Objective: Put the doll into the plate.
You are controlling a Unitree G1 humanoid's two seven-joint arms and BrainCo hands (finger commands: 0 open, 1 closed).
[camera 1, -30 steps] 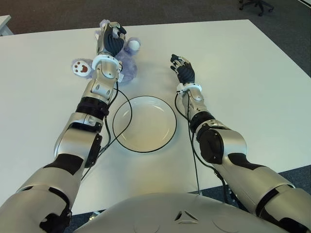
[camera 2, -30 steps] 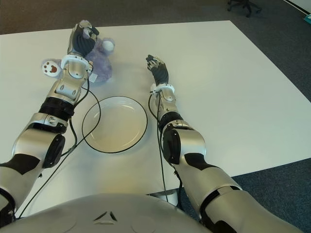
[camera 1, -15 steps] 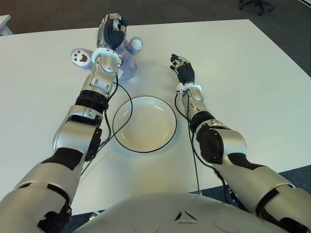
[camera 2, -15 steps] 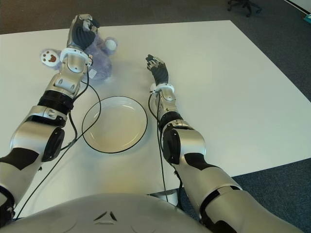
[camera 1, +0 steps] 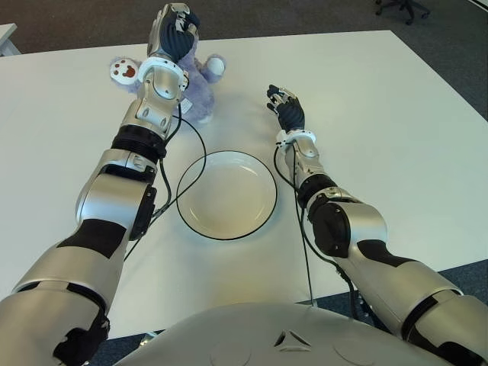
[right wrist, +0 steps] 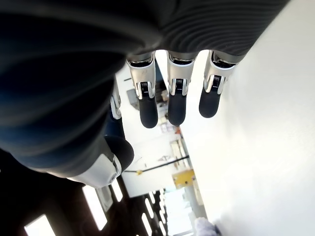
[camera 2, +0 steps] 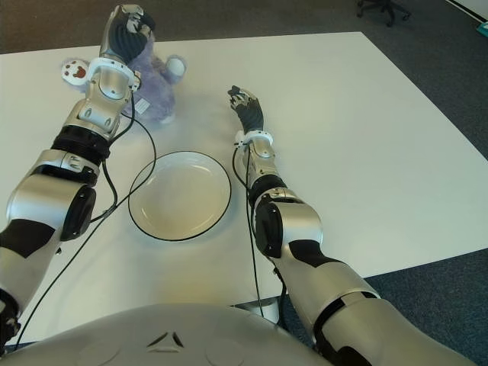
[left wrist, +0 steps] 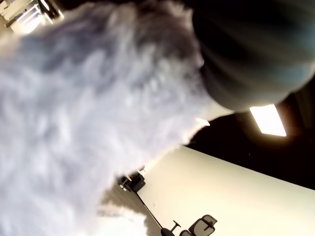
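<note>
Left hand (camera 1: 174,30) had fingers clamped on fluffy purple plush doll (camera 1: 200,91), beyond black-rimmed white round plate (camera 1: 226,194). Judged: keep squeeze firm, lift doll clear of white desk (camera 1: 396,130), carry over plate. Right hand (camera 1: 287,109) beside plate, fingers extended, empty

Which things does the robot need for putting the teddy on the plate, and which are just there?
Needed:
purple doll, gripped by the left hand
plate, nothing in it

Just there:
right hand, open, beside the plate
white table
office chair
</note>
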